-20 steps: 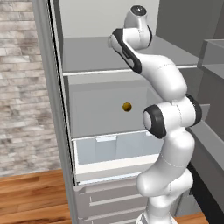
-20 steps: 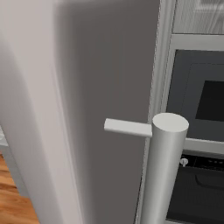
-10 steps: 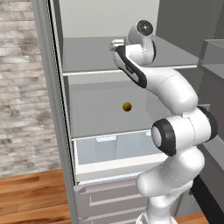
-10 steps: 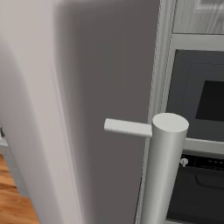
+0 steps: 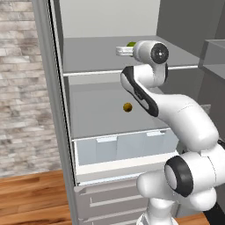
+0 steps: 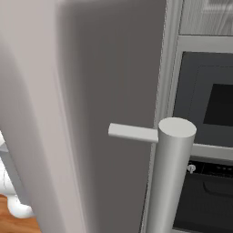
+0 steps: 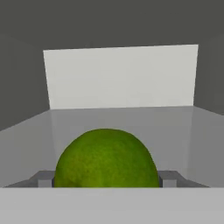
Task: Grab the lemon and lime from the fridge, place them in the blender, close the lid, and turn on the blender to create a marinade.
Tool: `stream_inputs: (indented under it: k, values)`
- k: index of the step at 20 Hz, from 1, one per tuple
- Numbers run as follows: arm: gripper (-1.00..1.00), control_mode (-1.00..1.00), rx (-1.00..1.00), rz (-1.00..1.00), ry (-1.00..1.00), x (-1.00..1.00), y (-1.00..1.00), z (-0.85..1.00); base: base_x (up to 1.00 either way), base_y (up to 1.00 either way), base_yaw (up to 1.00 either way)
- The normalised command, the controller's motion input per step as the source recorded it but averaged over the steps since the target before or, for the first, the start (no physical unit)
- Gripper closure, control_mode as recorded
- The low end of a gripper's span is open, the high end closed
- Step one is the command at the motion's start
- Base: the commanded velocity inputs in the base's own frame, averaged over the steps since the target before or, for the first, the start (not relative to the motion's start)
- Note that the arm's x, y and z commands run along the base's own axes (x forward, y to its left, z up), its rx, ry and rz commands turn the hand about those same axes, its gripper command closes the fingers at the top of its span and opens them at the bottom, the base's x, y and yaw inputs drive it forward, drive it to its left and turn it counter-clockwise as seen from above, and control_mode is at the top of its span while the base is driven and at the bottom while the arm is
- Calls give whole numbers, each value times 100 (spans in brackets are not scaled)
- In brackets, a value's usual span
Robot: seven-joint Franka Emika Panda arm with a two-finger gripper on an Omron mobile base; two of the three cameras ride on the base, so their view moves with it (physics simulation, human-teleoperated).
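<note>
The fridge (image 5: 94, 59) stands open in the left base view, pale grey inside. The green lime (image 5: 131, 44) is held in my gripper, above its upper shelf. In the hand view the lime (image 7: 106, 159) looms large at the bottom, between the two grey fingertips (image 7: 42, 178). My gripper (image 7: 106, 180) is closed on it, the tips flanking its sides. One shelf lower, the small yellow-orange lemon (image 5: 127, 107) lies alone. The blender and lid are out of view.
Translucent drawers (image 5: 127, 147) sit under the lemon's shelf. The fridge's grey door (image 6: 91, 113) and its thick handle (image 6: 169, 182) block the right base view, with a dark oven (image 6: 207, 118) beyond. A brick wall (image 5: 22, 88) and wood floor (image 5: 35, 197) lie left.
The arm has folded back and the hand is drawing back out of the fridge, carrying the lime. The lemon has not moved.
</note>
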Motion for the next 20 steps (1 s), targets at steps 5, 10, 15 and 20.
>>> stream_inputs:
  k: [5, 10, 15, 20]
  values:
    - [100, -100, 3, 0, -2, -100, 0, 68, 0, 0, 0]
    - [100, -100, 1, 0, 0, -100, 0, 19, 0, 0, 0]
    - [100, -100, 0, 1, 9, -100, 5, -44, 0, 0, 0]
    - [100, -100, 0, 3, 26, -100, 3, -99, 0, 0, 0]
